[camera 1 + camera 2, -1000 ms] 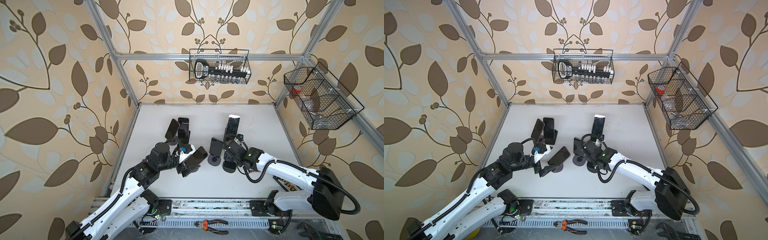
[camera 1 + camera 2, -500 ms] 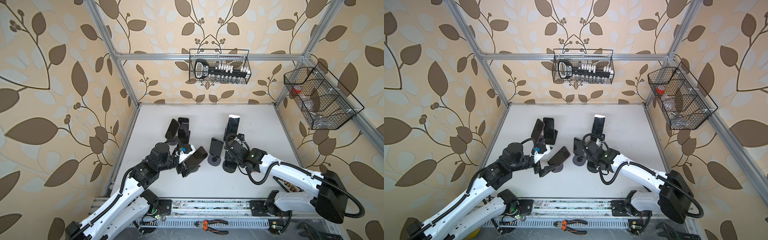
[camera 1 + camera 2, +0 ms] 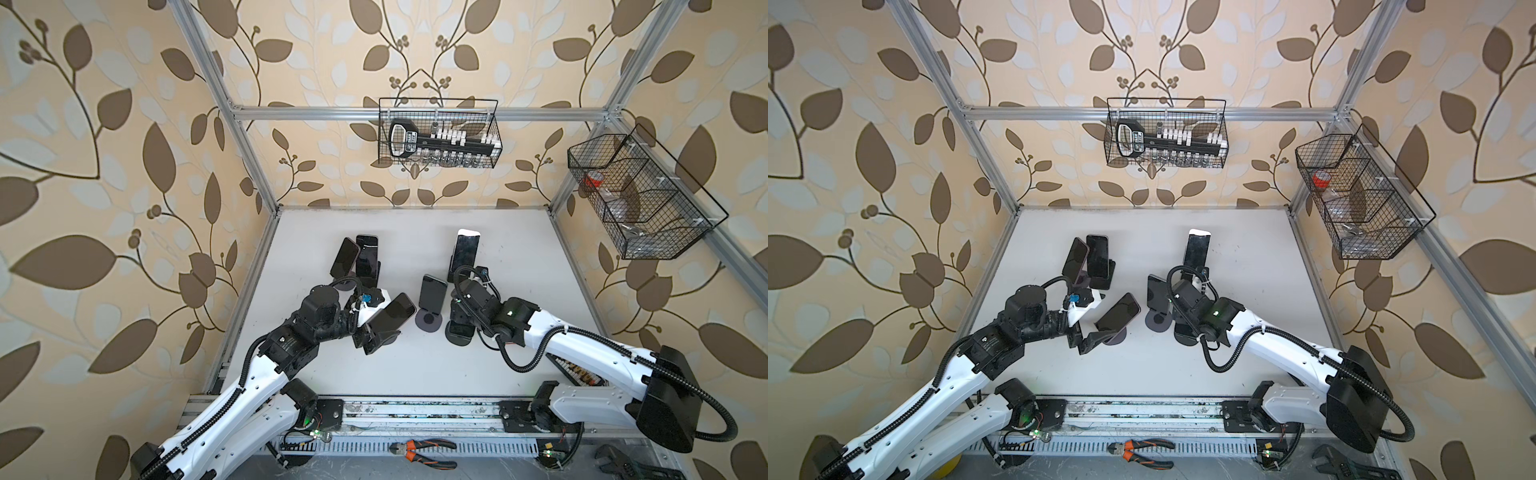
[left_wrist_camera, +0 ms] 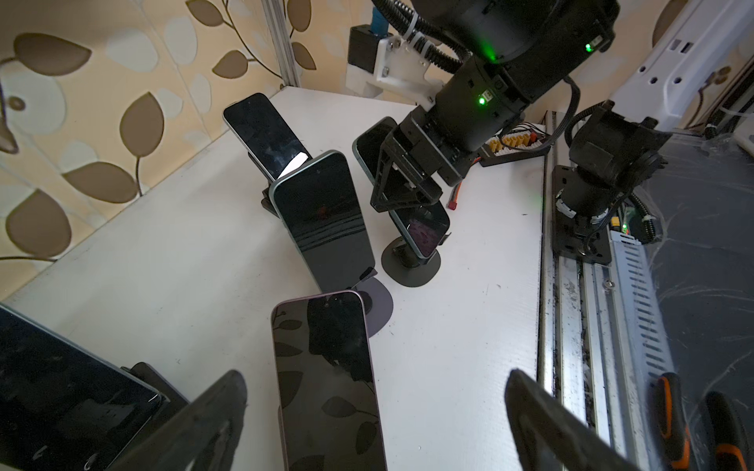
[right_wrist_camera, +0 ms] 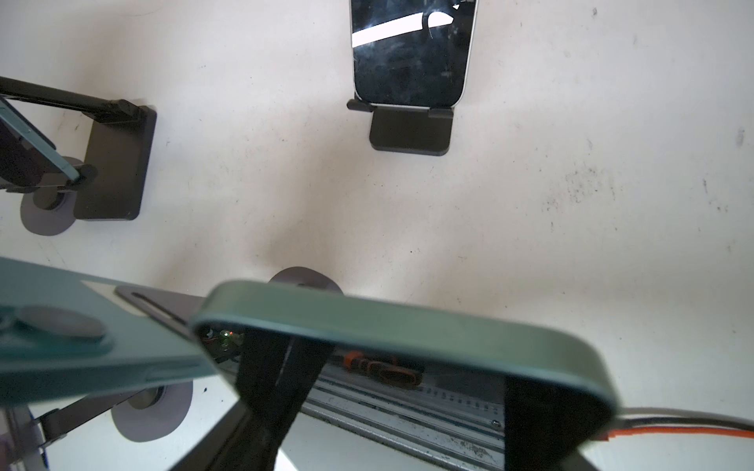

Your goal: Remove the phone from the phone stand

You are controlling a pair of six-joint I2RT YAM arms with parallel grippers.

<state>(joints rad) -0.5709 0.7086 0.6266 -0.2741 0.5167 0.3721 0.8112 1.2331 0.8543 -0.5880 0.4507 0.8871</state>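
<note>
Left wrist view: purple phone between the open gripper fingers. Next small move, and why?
Probably close the left gripper on the purple phone: its fingers flank the phone's sides without touching, and the phone rests on its stand.

No text can be read for certain. In both top views, the black tool holder [image 3: 440, 143] in the far basket [image 3: 496, 124] carries a label [image 3: 409, 143] [image 3: 1137, 143] with white lettering on black, too small to make out. In the left wrist view, a small pale tag [image 4: 486, 94] sits beside a green light on the right arm; its marks are too fine to read.
</note>
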